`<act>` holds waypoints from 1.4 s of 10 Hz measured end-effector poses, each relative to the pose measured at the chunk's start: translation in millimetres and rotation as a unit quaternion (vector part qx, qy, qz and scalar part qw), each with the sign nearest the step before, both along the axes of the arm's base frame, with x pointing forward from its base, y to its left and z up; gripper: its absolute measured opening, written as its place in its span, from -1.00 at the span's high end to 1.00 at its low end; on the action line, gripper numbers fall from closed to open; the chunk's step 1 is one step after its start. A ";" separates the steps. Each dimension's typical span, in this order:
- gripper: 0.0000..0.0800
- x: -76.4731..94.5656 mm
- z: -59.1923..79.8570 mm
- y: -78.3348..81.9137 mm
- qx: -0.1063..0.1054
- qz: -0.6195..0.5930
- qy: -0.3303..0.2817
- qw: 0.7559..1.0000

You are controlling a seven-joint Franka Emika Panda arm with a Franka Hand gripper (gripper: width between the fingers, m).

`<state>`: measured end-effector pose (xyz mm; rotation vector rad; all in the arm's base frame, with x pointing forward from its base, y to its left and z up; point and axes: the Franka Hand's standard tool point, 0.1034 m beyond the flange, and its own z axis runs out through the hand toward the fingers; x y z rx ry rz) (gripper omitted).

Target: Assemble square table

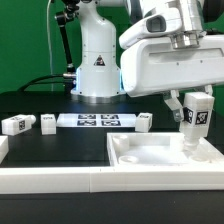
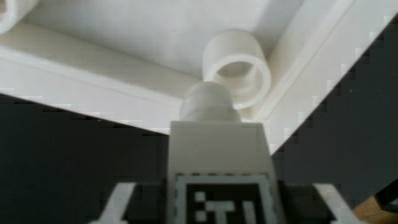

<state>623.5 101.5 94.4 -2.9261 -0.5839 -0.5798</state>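
- A small white leg (image 1: pixel 15 125) lies on the dark desk (image 1: pixel 60 145) at the exterior view's far left, with its tag facing the camera.
- A second leg (image 1: pixel 47 122) lies near it, to its right.
- A long white rail (image 1: pixel 55 178) runs along the near edge of the desk, in front of these parts.
- The marker board (image 1: pixel 95 121) lies flat between the second leg and the next one. The arm's white base (image 1: pixel 97 65) stands behind it.
- A third leg (image 1: pixel 143 122) lies just off the board's right end.
- The square slab (image 1: pixel 150 152) fills the near right part of the desk. It lies flat, with its raised rim and sunken middle facing up.
- The fourth leg (image 1: pixel 197 115) is at the exterior view's far right. The jaws are closed on its tagged upper block and hold it upright, with its narrow tip pointing down at the slab's near right corner.
- In the wrist view, that leg's tip (image 2: pixel 210 100) sits just beside a round socket (image 2: pixel 237 65) in the slab's corner. I cannot tell whether the tip touches the slab.
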 end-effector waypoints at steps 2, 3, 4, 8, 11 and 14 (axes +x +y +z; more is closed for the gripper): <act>0.28 1.6 -4.5 4.7 0.001 0.003 0.002 1.000; 0.28 0.8 -7.8 7.1 0.002 0.003 0.004 1.000; 0.28 -1.2 -11.8 10.2 0.003 0.003 0.008 1.000; 0.28 -3.6 -17.0 14.2 0.004 0.006 0.012 1.000; 0.28 -2.2 -17.6 14.0 0.004 0.005 0.009 1.000; 0.28 -4.5 -25.2 14.1 0.004 0.004 0.012 1.000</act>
